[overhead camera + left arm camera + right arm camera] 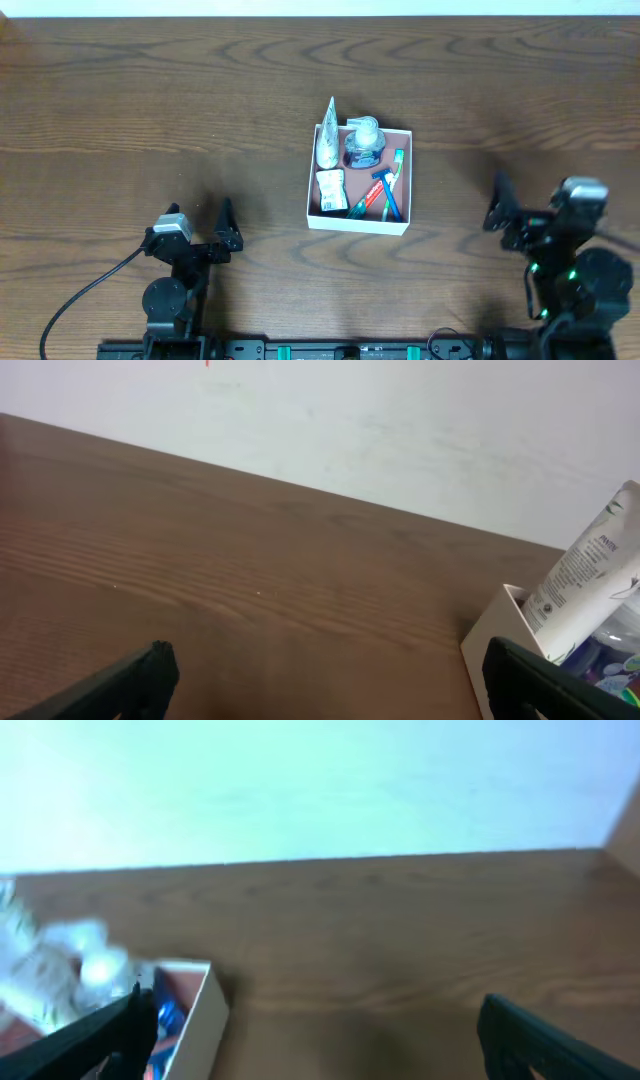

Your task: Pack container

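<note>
Overhead: container (358, 223) sits flat on table (150, 100), a bit right of centre. It's square, so no long axis; open top up, sides approx parallel w/ table edges, tube (327, 140) and toothbrushes (388, 195) inside. Left gripper (200, 215) and right gripper (540, 205) flank it nearer the front, both spread wide, empty. Left wrist: container corner lower right, tube leaning out over rim; right wrist: blurred, container lower left.

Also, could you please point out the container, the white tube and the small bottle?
container (357, 224), overhead view, on its white near wall.
white tube (585, 575), left wrist view, middle of its body.
small bottle (363, 152), overhead view, on its bluish body.
</note>
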`<action>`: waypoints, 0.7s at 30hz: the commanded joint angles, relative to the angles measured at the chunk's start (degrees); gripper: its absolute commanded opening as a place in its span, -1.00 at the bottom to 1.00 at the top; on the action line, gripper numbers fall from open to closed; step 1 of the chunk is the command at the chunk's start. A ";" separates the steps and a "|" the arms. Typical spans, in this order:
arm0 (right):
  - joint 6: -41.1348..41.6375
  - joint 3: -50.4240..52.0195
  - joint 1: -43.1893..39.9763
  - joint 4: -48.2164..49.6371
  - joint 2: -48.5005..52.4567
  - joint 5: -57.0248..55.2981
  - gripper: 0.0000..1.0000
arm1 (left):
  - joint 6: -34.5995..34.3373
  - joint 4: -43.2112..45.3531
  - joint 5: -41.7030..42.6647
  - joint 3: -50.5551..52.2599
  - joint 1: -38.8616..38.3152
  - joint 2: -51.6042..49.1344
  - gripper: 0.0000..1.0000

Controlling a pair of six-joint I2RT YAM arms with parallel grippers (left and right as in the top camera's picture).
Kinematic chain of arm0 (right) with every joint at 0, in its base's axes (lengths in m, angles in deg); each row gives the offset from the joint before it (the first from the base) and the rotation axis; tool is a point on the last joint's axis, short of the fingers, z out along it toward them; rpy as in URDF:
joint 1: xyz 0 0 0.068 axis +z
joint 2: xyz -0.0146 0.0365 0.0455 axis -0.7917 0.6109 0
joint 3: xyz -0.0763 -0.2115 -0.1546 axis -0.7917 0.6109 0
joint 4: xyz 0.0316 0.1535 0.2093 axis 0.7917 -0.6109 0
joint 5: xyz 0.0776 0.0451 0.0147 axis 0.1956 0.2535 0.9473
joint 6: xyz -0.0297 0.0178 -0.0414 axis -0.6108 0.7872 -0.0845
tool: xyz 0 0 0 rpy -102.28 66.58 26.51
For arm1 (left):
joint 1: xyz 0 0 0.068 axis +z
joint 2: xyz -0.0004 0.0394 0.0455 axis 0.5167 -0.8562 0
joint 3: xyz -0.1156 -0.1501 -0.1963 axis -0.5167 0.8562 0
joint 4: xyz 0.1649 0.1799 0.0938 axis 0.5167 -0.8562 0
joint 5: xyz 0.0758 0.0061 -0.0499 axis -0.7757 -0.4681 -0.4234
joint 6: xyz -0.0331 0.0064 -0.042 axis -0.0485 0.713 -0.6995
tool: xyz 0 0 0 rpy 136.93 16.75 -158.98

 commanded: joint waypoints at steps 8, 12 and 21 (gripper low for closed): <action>-7.85 16.09 0.48 6.84 -16.35 4.63 0.99 | 0.98 -2.16 0.37 0.83 0.28 0.28 0.96; -7.85 20.76 0.48 9.99 -19.32 4.63 0.98 | 0.98 -2.16 0.37 0.83 0.28 0.26 0.96; -7.87 27.78 0.48 17.81 -19.28 4.52 0.98 | 0.98 -2.16 0.37 0.83 0.28 0.26 0.96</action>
